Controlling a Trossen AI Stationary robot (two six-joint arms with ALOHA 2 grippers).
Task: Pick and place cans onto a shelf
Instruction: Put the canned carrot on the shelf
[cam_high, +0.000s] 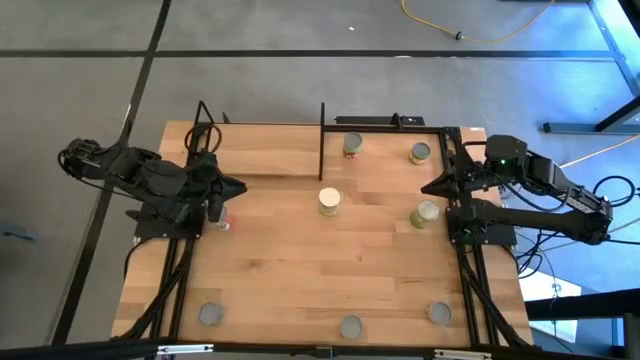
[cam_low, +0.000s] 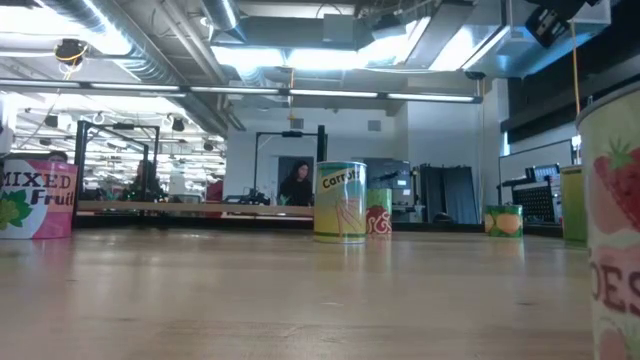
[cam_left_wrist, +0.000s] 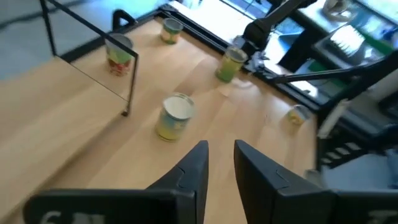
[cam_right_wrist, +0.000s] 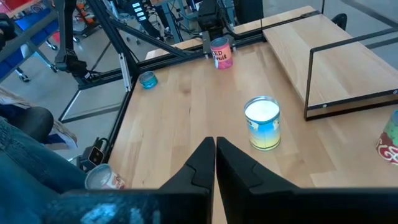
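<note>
Wooden tabletop (cam_high: 290, 250), scattered cans (cam_high: 329, 201), shelf (cam_high: 262, 150), grey floor (cam_high: 300, 25).

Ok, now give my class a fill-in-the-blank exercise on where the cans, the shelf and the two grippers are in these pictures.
1. Of the cans on the table, ___ stand on the shelf.
2. Along the table edge farthest from the shelf, ___ cans stand in a row.
3. The left gripper is open and empty, while the right gripper, also empty, is ___.

Missing words: none; three; shut.
</note>
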